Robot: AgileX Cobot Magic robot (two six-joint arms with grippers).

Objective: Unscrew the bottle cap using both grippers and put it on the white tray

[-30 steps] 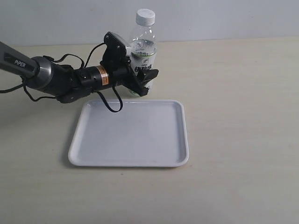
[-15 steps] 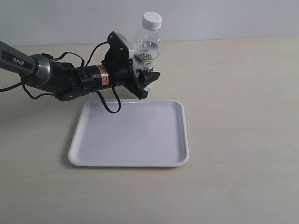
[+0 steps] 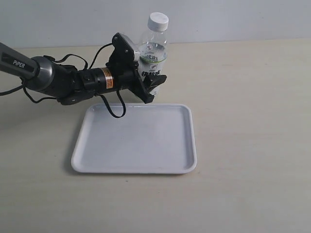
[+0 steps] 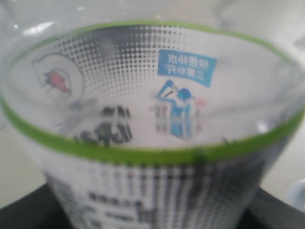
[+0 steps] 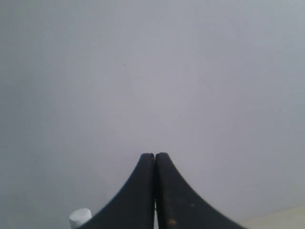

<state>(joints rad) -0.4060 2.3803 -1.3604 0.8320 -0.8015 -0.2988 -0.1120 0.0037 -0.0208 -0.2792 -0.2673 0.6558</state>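
Note:
My left gripper is shut on the bottle, a clear one with a white-and-green label. It holds the bottle tilted to the right, just behind the far edge of the white tray. The white bottle cap sits screwed on the neck. In the left wrist view the bottle label fills the picture and hides most of the fingers. My right gripper is shut with nothing between its black fingers and faces a grey wall. The bottle cap shows small beside it. The exterior view does not show the right arm.
A beige tabletop spreads around the tray. A pale grey wall closes off the back. The left arm's black cables loop over the tray's far edge.
One second ago the bottle stood upright on the table. The left gripper has since tilted it to the right. Over the last half second only the right gripper moved.

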